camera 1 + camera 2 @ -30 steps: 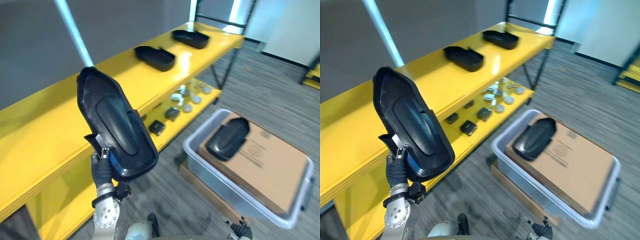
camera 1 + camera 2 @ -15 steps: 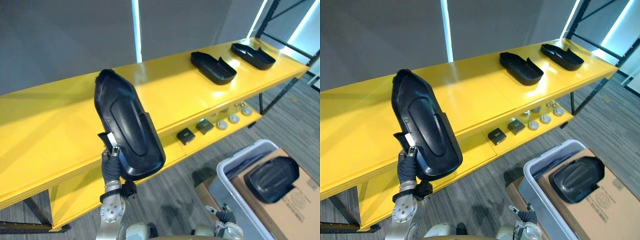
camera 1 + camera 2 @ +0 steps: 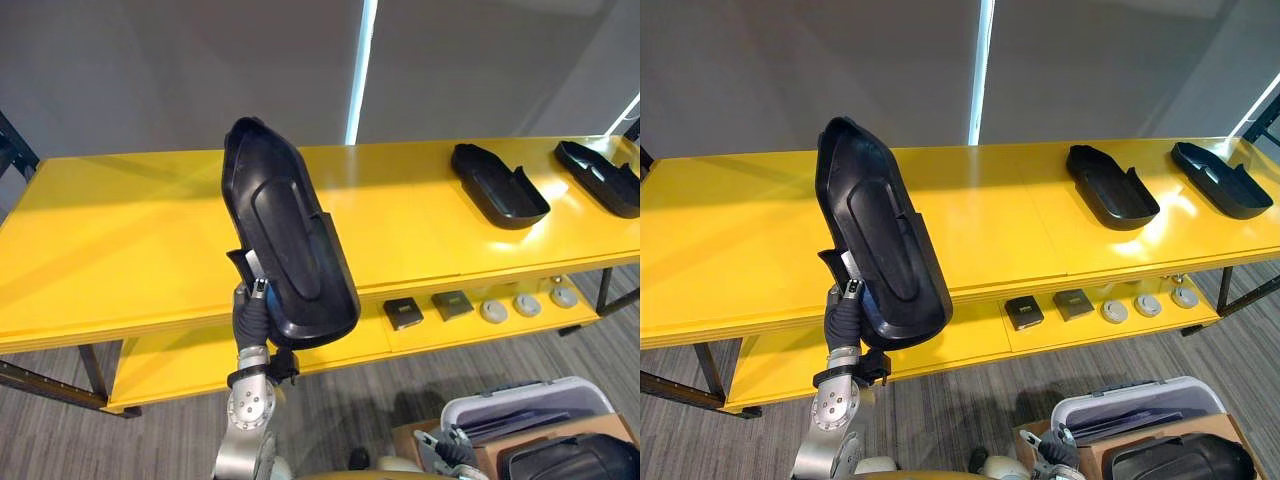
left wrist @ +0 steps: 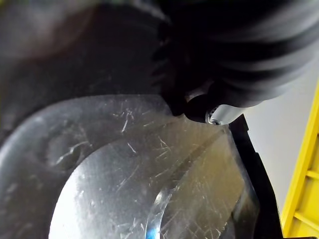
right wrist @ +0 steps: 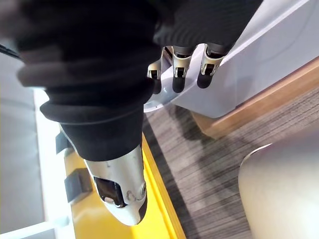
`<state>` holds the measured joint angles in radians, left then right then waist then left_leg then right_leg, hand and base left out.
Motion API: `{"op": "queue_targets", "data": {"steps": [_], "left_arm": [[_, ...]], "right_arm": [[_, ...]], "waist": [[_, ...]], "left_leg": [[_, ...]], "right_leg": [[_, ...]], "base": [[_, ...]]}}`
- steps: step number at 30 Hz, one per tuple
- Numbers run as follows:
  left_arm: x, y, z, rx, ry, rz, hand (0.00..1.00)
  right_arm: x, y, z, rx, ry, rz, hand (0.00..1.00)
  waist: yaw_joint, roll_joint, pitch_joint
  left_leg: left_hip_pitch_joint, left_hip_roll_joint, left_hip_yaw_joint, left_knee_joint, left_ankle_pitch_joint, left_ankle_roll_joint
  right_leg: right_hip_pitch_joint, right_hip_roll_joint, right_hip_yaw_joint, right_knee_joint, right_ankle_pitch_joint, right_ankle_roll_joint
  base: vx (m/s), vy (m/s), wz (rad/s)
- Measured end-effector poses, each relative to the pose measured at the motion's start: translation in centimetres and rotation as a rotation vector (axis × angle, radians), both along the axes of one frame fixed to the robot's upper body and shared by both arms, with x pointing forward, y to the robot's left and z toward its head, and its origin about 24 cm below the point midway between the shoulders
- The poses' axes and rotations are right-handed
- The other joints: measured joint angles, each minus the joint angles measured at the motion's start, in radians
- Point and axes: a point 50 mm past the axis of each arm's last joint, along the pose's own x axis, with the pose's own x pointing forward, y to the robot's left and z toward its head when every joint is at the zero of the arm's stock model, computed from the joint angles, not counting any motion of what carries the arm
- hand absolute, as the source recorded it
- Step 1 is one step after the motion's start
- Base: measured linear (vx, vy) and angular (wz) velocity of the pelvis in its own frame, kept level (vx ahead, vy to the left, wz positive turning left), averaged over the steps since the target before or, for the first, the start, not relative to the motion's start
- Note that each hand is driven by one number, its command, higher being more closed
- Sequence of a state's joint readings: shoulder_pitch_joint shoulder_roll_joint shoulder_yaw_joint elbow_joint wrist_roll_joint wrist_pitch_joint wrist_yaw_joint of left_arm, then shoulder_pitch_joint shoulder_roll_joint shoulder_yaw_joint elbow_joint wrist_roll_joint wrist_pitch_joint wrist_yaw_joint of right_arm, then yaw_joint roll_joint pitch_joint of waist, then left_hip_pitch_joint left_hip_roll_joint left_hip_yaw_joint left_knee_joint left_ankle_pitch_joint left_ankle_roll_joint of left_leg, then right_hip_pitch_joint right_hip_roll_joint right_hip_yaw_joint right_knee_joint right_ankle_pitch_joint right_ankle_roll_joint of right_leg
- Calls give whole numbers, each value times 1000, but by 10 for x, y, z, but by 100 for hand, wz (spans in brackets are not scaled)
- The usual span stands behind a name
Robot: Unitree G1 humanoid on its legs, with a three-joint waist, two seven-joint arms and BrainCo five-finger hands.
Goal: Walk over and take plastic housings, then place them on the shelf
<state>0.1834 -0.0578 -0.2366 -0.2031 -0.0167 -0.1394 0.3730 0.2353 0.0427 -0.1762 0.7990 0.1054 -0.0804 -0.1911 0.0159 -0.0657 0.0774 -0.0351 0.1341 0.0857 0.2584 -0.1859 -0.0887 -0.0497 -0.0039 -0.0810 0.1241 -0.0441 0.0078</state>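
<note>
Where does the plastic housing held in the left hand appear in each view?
Left eye view: plastic housing raised, left of centre, before the yellow shelf.
Right eye view: further left.
Left wrist view: very close, touching the left hand.
Shared landmark: yellow shelf, in right wrist view too.

left arm point(image 3: 246, 425): raised upright
left hand point(image 3: 250, 318): clamped on lower end of black housing point(image 3: 290, 235)
right hand point(image 5: 175, 63): hung low, fingers relaxed, empty

eyes: high, facing down at shelf point(image 3: 120, 250), both sharing it | left wrist: pressed against housing point(image 4: 124, 174) | right wrist: close, toward bin point(image 5: 279, 59), floor point(image 5: 209, 159)
</note>
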Motion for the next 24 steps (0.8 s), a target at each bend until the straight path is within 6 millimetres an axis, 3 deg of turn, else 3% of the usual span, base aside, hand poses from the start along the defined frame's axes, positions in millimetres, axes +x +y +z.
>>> {"op": "queue_targets", "data": {"steps": [6,8,13,17,24], "left_arm": [[37,-14,10,110,-27,-46,100],[53,-15,15,136,-36,-41,100],[88,2,5,161,61,17,100],[101,25,-2,130,135,110,100],[118,53,-6,172,226,219,100]], "right_arm": [[-7,-1,-2,-2,24,6,0],[-6,-2,-2,-1,20,25,0],[4,-1,0,-9,1,55,0],[10,-1,0,-14,-1,92,0],[14,-3,1,-24,-8,104,0]], "waist": [[-6,-10,-29],[-24,-4,-39],[-84,19,-52],[-108,23,-51],[-118,37,-41]], "left_leg": [[10,-9,15,-71,30,-6],[19,-11,23,-104,57,-6],[64,-17,35,-211,124,-14],[69,-16,45,-252,147,-18],[67,-19,54,-262,151,-18]], "right_leg": [[12,-1,17,-67,42,4],[14,0,24,-94,64,1],[18,4,29,-145,101,0],[9,11,43,-171,119,-1],[9,14,57,-199,136,-2]], "base": [[-73,7,-7],[-35,-22,-11],[-7,-13,-4],[-17,-20,-11],[-1,5,-6]]}}
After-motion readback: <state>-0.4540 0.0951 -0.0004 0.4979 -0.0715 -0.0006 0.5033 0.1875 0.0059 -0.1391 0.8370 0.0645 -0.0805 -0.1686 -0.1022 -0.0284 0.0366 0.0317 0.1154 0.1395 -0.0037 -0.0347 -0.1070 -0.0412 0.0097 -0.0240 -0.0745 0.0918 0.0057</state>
